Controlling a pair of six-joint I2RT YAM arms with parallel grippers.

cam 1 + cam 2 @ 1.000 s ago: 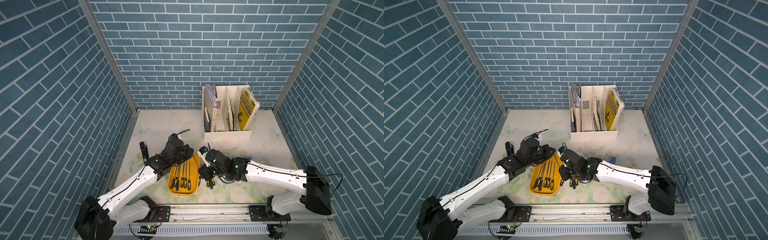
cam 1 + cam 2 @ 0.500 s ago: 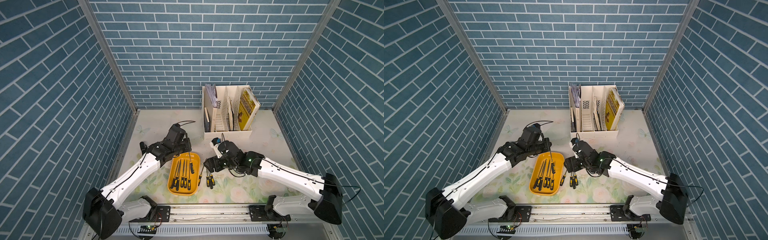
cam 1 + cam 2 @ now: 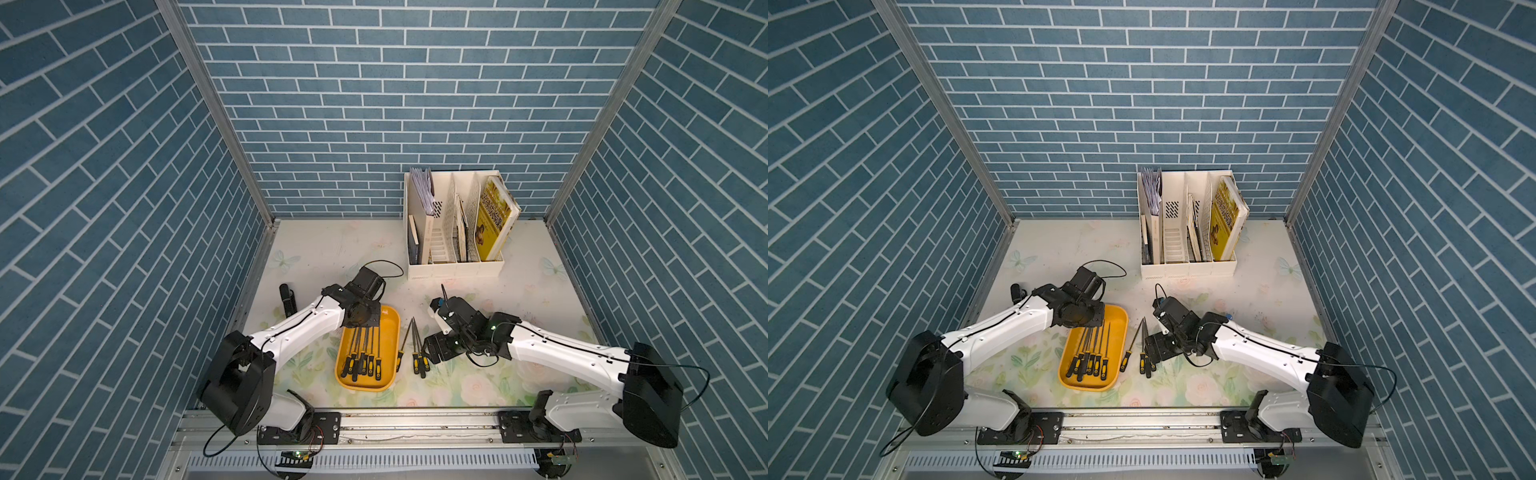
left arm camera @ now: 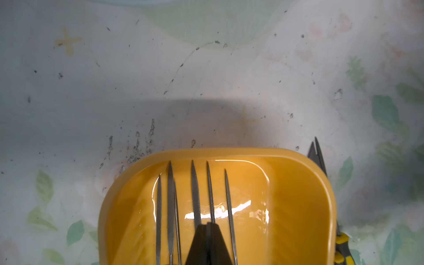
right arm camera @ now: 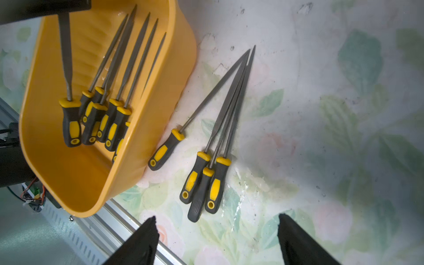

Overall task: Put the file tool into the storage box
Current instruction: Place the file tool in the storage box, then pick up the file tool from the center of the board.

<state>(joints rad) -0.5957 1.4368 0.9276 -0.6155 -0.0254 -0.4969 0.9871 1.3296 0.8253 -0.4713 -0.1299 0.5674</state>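
The storage box (image 3: 391,328) is a shallow yellow-orange tray near the front, seen in both top views (image 3: 1120,319). Several file tools with black-and-yellow handles (image 5: 110,119) lie in it, tips toward the far end. Several more file tools (image 5: 202,174) lie on the mat just right of it (image 3: 415,353). My left gripper (image 4: 207,226) is shut and hangs over the box's far end (image 3: 365,322), its tips above the file blades. Whether it pinches a blade is hidden. My right gripper (image 5: 216,229) stands open and empty, low beside the loose files' handles (image 3: 434,353).
A tall white desk organiser (image 3: 453,232) with books stands at the back right. A small black object (image 3: 287,297) lies by the left wall. The metal front rail (image 5: 114,218) runs close in front of the box and the loose files.
The right gripper opened and drew back slightly right of the loose files. The left arm swung beyond the box's far end, then came back over that end, staying shut.
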